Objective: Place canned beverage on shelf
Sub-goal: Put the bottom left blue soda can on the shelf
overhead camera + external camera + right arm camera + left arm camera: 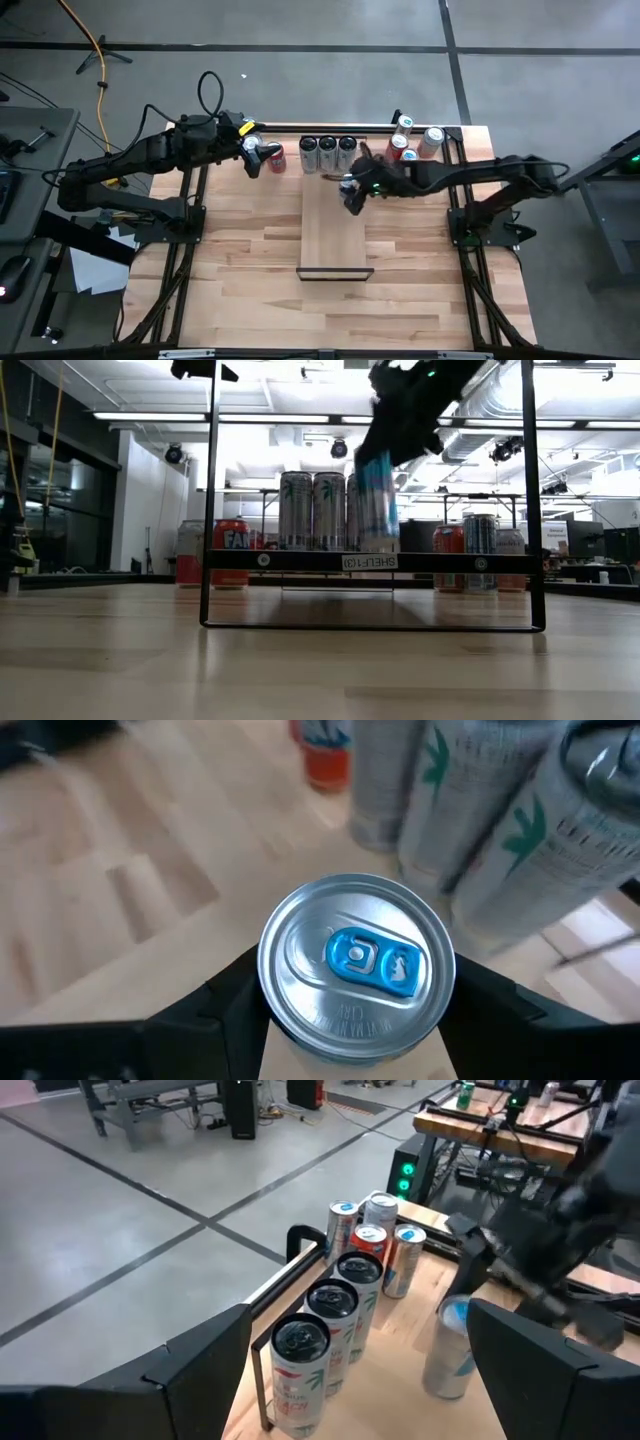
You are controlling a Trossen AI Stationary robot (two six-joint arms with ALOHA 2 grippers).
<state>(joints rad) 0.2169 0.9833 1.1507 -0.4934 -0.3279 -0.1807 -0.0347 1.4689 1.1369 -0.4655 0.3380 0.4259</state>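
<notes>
The shelf [335,240] is a pale plank in a thin dark frame at the table's middle. Three silver cans [327,152] stand in a row on its far end. My right gripper [349,197] is shut on a silver can with a blue tab [355,960], over the plank just near of that row. In the low view the can [378,500] has its base at the plank's top; I cannot tell whether it rests there. My left gripper [252,160] is open and empty at the far left, beside a red can [276,158]. My right gripper pinches the can's upper wall [268,1005], just under the top rim, between its two fingers. The fingers [205,1015] come slanting down from the table's right side. The can is nearly upright, top up, leaning a little in the left wrist view [447,1350].
Several more cans [405,140] stand in a cluster on the tabletop at the far right, beside the shelf. The near half of the plank [335,255] is bare. The shelf's dark end frame [210,500] rises above the plank at both short ends.
</notes>
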